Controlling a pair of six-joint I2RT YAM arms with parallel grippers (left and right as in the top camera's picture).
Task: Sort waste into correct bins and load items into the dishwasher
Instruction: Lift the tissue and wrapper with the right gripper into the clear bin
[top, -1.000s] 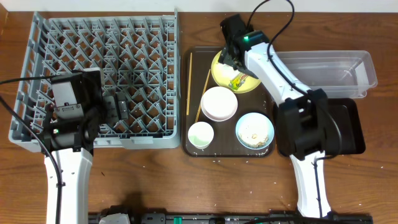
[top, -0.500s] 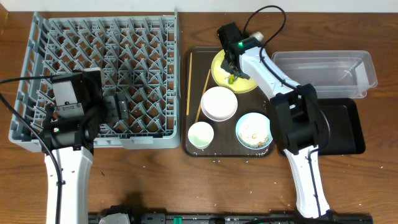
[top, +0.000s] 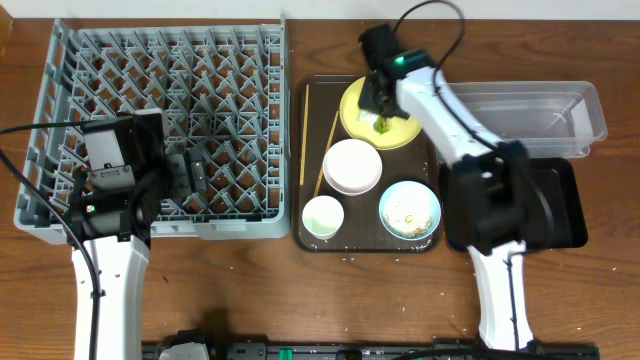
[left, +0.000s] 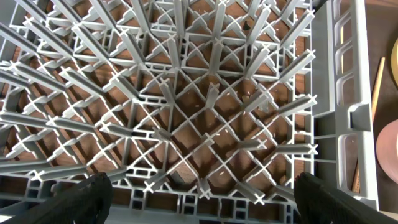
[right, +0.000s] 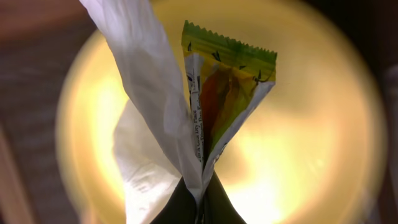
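My right gripper hangs over the round yellow plate, shut on the green-and-yellow snack wrapper together with a fold of the white paper napkin. Both stick out past the closed jaws in the right wrist view, above the blurred plate. From overhead the wrapper shows just below the gripper. My left gripper stands open over the front edge of the grey dishwasher rack, with nothing between its fingers.
On the dark brown tray stand a white bowl, a small white cup and a light blue bowl with rice grains. Two chopsticks lie along its left side. A clear tub and a black tray sit to the right.
The right gripper came down onto the plate, shut on the wrapper and napkin, and has shifted slightly right. The left arm has not moved.
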